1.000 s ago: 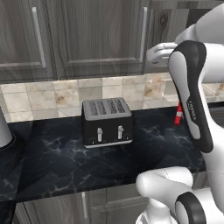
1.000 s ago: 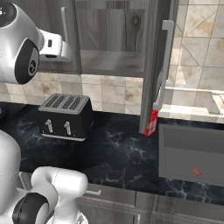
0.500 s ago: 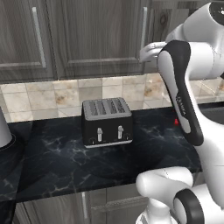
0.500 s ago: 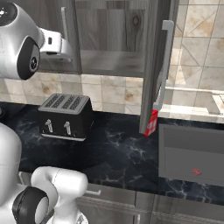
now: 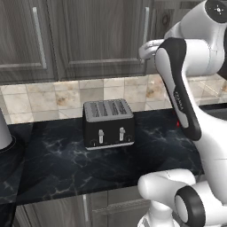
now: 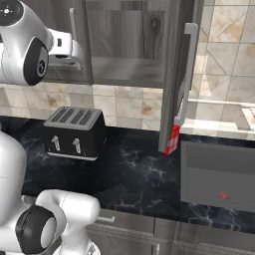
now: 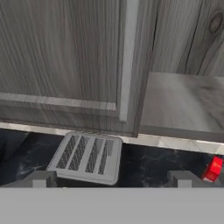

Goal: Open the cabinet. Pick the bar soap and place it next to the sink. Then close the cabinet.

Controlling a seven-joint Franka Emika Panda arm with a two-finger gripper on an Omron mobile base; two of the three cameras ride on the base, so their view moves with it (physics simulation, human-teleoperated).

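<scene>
Currently, from left to right. Toaster: black, four slots, on the dark marbled counter at roughly 9 o'clock of the right base view; no part in the task, merely below the work area. Cabinet: left door shut, its silver handle upright; right door swung out edge-on, so the opening step looks done. Shelf: pale grey, bare where visible; the soap cannot be made out on it, and its far side is hidden. Gripper: raised before the shut left door at shelf level, jaws spread wide and holding nothing, apparently placed to search or reach inside. Red-and-white bottle: on the counter, partly behind the open door's lower edge. Sink: dark basin at 4 o'clock, where the soap is to go alongside.
</scene>
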